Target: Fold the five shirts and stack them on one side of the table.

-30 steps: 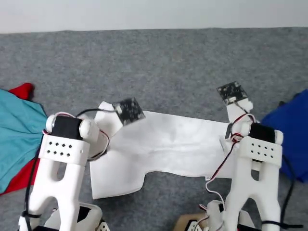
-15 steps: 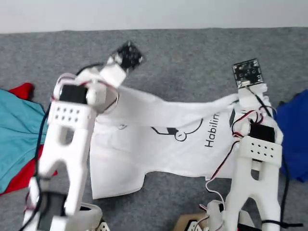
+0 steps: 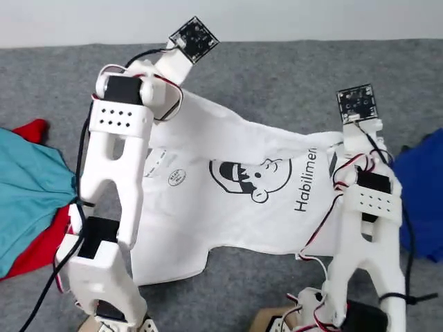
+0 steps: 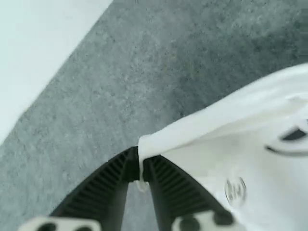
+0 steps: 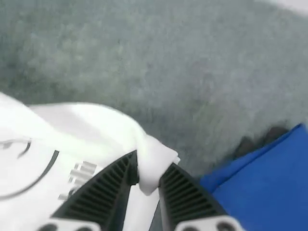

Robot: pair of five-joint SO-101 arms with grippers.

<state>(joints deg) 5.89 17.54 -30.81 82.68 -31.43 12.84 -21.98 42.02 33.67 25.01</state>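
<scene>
Cloth of the white shirt (image 3: 235,207), soft and creased with a black cartoon print, lay mid-table on the grey felt-like table (image 3: 277,83), its far edge raised. The left gripper (image 4: 139,159) pinched the far-left corner and the right gripper (image 5: 148,166) the far-right corner. A teal shirt (image 3: 28,194) lay left and a blue shirt (image 3: 422,187) right.

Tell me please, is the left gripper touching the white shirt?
Touching. In the left wrist view, the left gripper is closed on a folded edge of the white shirt, which is pinched between its two fingers.
</scene>
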